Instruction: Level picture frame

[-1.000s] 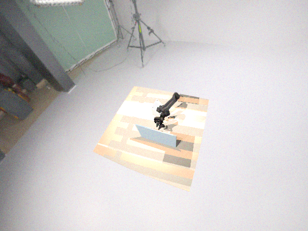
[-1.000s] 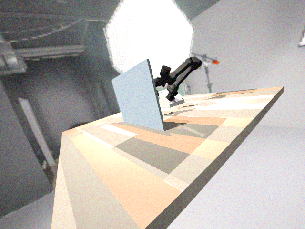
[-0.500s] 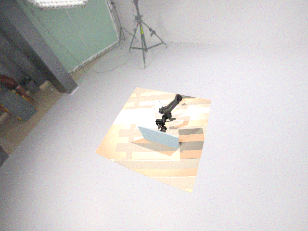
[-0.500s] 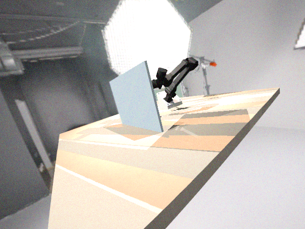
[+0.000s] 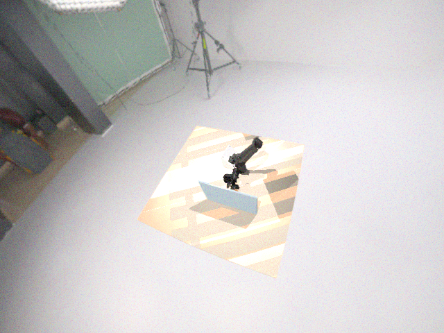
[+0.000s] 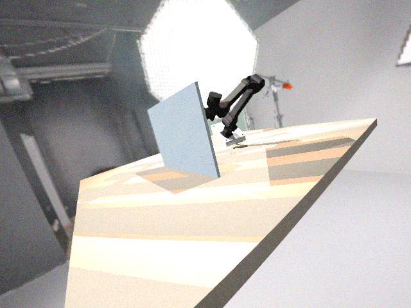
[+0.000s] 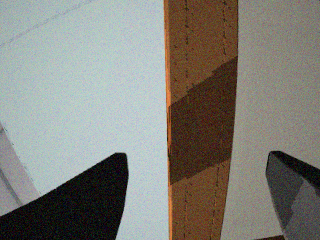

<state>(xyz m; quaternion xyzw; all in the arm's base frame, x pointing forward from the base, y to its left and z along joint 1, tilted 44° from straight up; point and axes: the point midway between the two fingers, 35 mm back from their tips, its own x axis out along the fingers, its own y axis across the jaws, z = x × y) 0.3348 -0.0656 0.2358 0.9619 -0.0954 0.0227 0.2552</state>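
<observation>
The picture frame shows in the wrist view as a brown wooden side rail (image 7: 204,45) running up the picture, with a pale inner area (image 7: 280,80) to its right. A dark shadow crosses the rail. My gripper (image 7: 199,164) (image 5: 233,187) is open, its fingertips apart on either side of the rail and touching neither edge in view. The light blue wall panel (image 5: 233,198) (image 6: 182,132) (image 7: 75,100) stands upright and hides the frame from the exterior view. The screw and notched strip are hidden. I cannot tell how far the frame tilts.
The black arm (image 5: 247,155) (image 6: 237,95) reaches to the panel's far side from its white base (image 6: 237,136). The panel stands over a striped wooden table top (image 5: 250,247) (image 6: 159,219). A tripod stand (image 5: 206,57) and a large bright lamp (image 6: 199,43) are in the background.
</observation>
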